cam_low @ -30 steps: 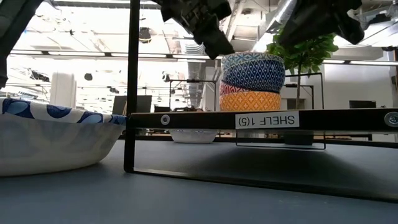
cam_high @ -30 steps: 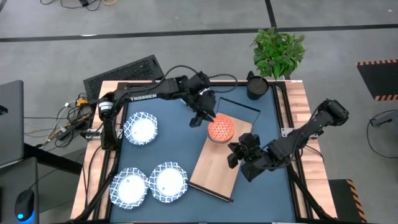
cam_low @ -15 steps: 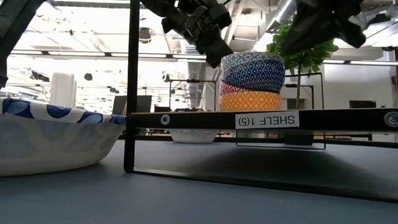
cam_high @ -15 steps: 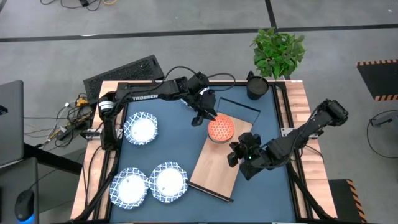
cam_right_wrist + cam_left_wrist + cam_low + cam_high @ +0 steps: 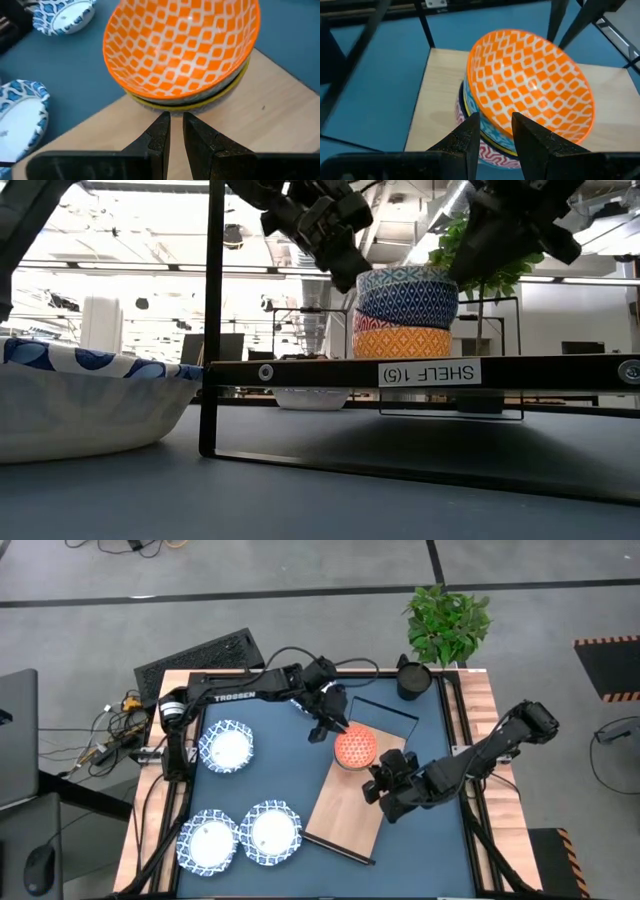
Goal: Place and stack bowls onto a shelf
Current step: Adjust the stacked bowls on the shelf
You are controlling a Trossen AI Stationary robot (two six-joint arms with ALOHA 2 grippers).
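A stack of small patterned bowls (image 5: 355, 747) stands on the light-wood shelf board (image 5: 350, 808); its top bowl (image 5: 530, 82) is orange-checked inside and blue-diamond outside (image 5: 405, 278). My left gripper (image 5: 328, 728) is at the stack's far-left side, its fingers a little apart (image 5: 496, 127). My right gripper (image 5: 378, 780) is over the board at the stack's near-right side, fingers slightly apart. Four wide white bowls with blue rims (image 5: 226, 747) (image 5: 208, 840) (image 5: 271, 833) rest on the blue mat. My left gripper has its fingertips (image 5: 345, 272) right beside the top bowl's rim (image 5: 360, 274), slanting down from the far left; I cannot tell whether they touch it. My right gripper has its fingertips (image 5: 162, 125) just before the stack's foot (image 5: 190, 104); I cannot tell whether they touch.
The shelf's black wire frame (image 5: 386, 710) juts out at the board's far end. A dark pot (image 5: 412, 678) and a green plant (image 5: 448, 625) stand at the far right corner. The blue mat is bare just left of the board's middle.
My right gripper has moved over the board toward the stack, down and to the left. My left gripper has come down a little to the top bowl's rim. The stack has stayed in place.
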